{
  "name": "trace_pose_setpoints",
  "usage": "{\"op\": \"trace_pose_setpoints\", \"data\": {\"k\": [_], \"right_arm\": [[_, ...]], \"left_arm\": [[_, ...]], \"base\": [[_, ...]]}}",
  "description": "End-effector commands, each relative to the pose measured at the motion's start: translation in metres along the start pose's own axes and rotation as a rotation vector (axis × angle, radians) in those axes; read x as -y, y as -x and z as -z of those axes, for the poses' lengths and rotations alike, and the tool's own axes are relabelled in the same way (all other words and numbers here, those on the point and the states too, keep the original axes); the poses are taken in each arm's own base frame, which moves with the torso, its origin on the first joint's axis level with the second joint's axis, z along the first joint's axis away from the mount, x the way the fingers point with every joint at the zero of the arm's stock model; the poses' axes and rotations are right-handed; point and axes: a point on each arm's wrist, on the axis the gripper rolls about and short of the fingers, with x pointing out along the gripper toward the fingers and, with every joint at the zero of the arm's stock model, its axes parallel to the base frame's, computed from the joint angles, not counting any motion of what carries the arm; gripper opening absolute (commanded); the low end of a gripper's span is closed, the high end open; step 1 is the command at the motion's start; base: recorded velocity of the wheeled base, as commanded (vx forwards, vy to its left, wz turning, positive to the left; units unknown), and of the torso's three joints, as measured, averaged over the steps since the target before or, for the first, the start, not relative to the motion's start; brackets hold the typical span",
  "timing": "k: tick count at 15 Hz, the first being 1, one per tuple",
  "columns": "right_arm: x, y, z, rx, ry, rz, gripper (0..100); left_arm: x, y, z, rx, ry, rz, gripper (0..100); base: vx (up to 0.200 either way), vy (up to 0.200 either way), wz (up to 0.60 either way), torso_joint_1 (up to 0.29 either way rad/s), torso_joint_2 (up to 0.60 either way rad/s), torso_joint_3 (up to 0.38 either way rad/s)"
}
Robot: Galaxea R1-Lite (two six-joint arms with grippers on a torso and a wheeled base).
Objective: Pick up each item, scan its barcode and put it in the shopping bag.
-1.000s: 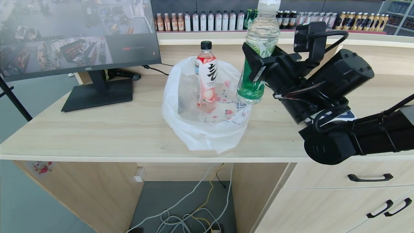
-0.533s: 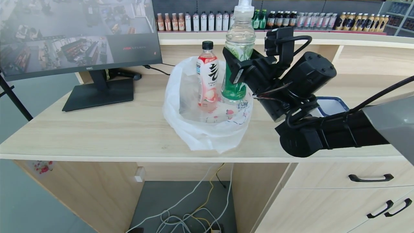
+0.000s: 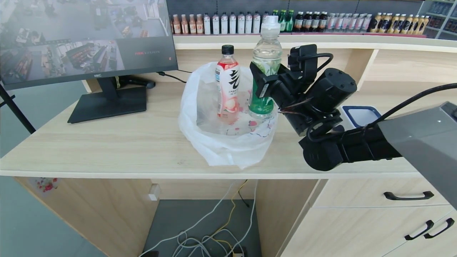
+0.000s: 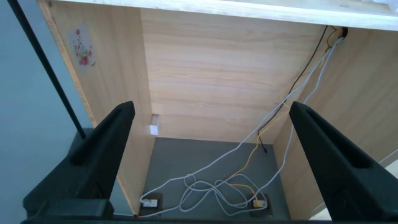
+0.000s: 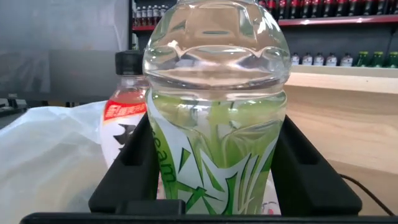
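Monitor (image 3: 85, 39) on black stand, far left of table (image 3: 107, 150), screen showing camera feeds. Row of bottles (image 3: 228, 24) on back shelf. Loose cables (image 3: 210, 235) on floor under table. Drawers (image 3: 357, 194), black handles, right.

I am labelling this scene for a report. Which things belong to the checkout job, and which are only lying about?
Job: green bottle in the right gripper, pink bottle, shopping bag.
Lying about: monitor, blue-rimmed tray, shelf bottles, floor cables.

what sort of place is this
Probably a shop's checkout counter: rows of bottled drinks along the back, a black monitor showing security-camera feeds, and a white plastic shopping bag on the light wooden counter.
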Motion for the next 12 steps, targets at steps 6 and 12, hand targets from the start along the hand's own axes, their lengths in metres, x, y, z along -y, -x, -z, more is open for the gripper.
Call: {"op": "trace_pose_setpoints", "data": {"k": [6,12], "right_arm": [[0.001,-0.002,0.009,-0.006,-0.003,0.001,0],[-0.003,0.001,0.03,-0.046,0.007,0.0,0]], "left_arm": [[0.0,0.0,0.0,0.0,0.0,0.0,100],[0.0,0.0,0.0,0.0,0.0,0.0,100]], "base": [[0.0,0.0,0.0,0.0,0.0,0.0],[0.0,0.0,0.0,0.0,0.0,0.0]]}}
